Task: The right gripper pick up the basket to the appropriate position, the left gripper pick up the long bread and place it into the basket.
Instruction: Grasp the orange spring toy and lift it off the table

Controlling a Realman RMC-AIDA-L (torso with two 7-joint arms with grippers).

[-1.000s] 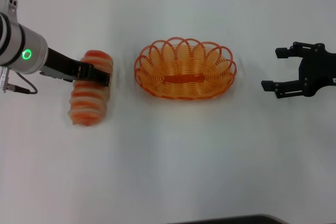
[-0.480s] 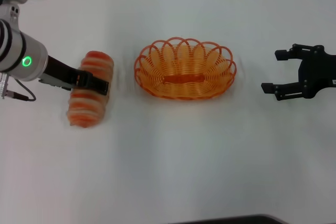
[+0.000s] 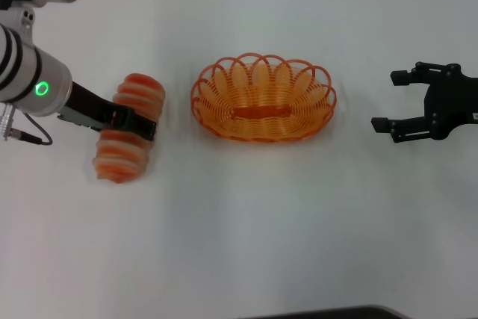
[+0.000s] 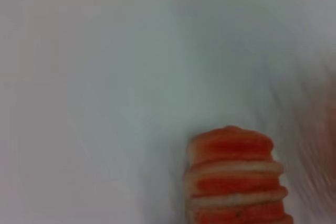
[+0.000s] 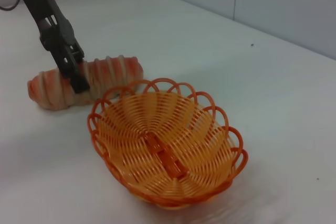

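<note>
Straddling the long bread (image 3: 125, 128) across its middle, the left pincer (image 3: 134, 122) is open around the loaf, which is lying on the white surface (image 3: 239, 244) well apart from the basket (image 3: 263, 98). The basket is sitting empty mid-surface, so the placing is not yet done. The right pincer (image 3: 396, 98) is hanging apart beside it, holding nothing. Nothing is blocking the way between loaf and basket.
</note>
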